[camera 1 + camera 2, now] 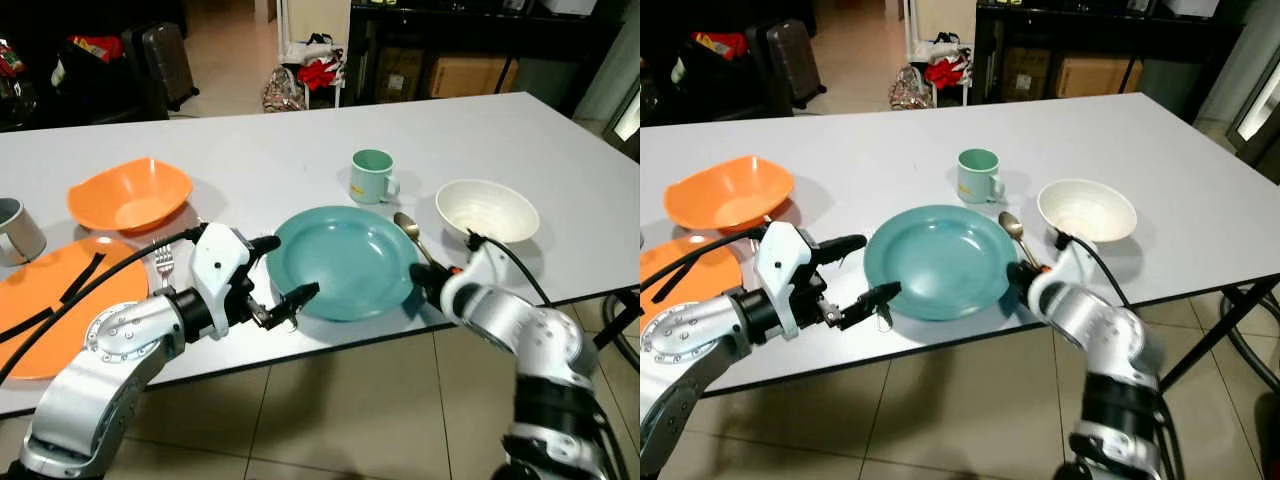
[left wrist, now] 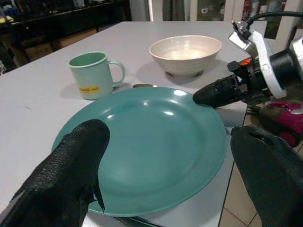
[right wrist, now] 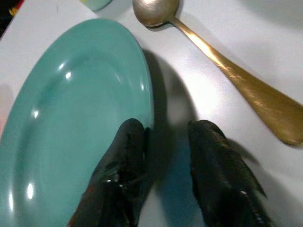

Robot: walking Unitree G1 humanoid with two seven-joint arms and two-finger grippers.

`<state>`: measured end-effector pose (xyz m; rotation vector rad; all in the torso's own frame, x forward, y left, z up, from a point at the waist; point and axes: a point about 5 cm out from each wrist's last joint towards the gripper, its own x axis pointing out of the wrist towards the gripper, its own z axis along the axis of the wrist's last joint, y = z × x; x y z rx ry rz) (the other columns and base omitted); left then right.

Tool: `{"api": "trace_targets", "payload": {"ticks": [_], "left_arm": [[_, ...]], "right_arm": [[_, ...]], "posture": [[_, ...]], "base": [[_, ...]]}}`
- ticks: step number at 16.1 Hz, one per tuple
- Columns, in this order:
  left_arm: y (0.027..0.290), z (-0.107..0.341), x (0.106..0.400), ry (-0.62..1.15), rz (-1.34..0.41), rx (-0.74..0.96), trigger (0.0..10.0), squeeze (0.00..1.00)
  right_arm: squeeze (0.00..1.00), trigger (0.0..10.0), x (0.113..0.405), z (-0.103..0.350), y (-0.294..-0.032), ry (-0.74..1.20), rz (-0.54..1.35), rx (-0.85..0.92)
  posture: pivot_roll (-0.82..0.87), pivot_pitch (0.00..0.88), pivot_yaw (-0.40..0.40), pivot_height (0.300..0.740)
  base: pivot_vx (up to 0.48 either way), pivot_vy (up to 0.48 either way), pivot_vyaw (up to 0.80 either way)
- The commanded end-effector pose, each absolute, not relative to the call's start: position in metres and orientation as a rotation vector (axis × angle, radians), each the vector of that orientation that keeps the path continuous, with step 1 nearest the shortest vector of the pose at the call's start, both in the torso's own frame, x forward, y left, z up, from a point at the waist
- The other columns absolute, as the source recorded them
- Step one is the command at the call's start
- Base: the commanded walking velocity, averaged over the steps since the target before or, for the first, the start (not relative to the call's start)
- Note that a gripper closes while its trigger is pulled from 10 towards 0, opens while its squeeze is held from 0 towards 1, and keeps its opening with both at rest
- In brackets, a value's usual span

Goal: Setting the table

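A teal plate [image 1: 345, 262] lies near the front edge of the white table [image 1: 280, 140]. My left gripper [image 1: 290, 268] is open in the air near the plate's left rim, its two fingers spread wide. At the right rim sits my right gripper [image 1: 425, 285], with a narrow gap between its fingers [image 3: 166, 130]. One finger rests on the plate's edge [image 3: 71, 118], the other hovers just above the table beside it. A gold spoon [image 3: 222, 61] lies just right of the plate.
A teal mug [image 1: 372, 176] and a white bowl [image 1: 487, 210] stand behind the plate. To the left are an orange bowl [image 1: 130, 195], an orange plate [image 1: 55, 305], a fork [image 1: 164, 262] and a grey cup [image 1: 18, 228]. The table edge runs just below both grippers.
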<state>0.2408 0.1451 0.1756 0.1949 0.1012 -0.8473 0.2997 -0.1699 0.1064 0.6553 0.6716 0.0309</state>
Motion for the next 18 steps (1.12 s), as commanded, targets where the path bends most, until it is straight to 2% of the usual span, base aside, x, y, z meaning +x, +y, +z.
{"api": "trace_targets", "payload": {"ticks": [1, 4, 6, 8, 12, 15, 17, 18], "left_arm": [[0.143, 0.177, 0.242, 0.099, -0.857, 0.199, 10.0, 0.0], [0.143, 0.175, 0.242, 0.094, -0.833, 0.188, 10.0, 0.0], [0.145, 0.174, 0.242, 0.088, -0.779, 0.171, 10.0, 0.0], [0.146, 0.173, 0.241, 0.078, -0.729, 0.149, 10.0, 0.0], [0.143, 0.175, 0.243, 0.062, -0.715, 0.134, 10.0, 0.0], [0.141, 0.176, 0.24, 0.077, -0.776, 0.143, 10.0, 0.0], [0.141, 0.177, 0.238, 0.082, -0.794, 0.146, 10.0, 0.0], [0.142, 0.178, 0.238, 0.085, -0.796, 0.146, 10.0, 0.0]], "right_arm": [[1.0, 10.0, 0.294, 0.112, -0.178, 0.66, 0.026, 0.645], [1.0, 10.0, 0.281, 0.126, -0.188, 0.625, 0.058, 0.585], [1.0, 10.0, 0.271, 0.145, -0.193, 0.571, 0.132, 0.449], [1.0, 10.0, 0.269, 0.173, -0.202, 0.478, 0.186, 0.186], [1.0, 10.0, 0.31, 0.196, -0.218, 0.352, 0.2, -0.223], [1.0, 10.0, 0.344, 0.195, -0.23, 0.415, 0.322, -0.525], [1.0, 10.0, 0.359, 0.191, -0.241, 0.467, 0.348, -0.638], [0.45, 10.0, 0.363, 0.189, -0.244, 0.492, 0.368, -0.653]], "posture": [[-0.1, 0.0, 0.022, 0.74], [-0.11, 0.001, 0.023, 0.74], [-0.12, 0.006, 0.025, 0.74], [-0.13, 0.011, 0.018, 0.74], [-0.14, 0.027, 0.012, 0.74], [-0.14, 0.052, 0.021, 0.74], [-0.14, 0.07, 0.028, 0.74], [-0.13, 0.088, 0.033, 0.74]], "base": [[0.0, 0.0, 0.0], [0.0, 0.0, 0.0], [0.0, 0.0, 0.0], [0.0, 0.0, 0.0], [0.0, 0.0, 0.0], [0.0, 0.0, 0.0], [0.0, 0.0, 0.0], [0.0, 0.0, 0.0]]}}
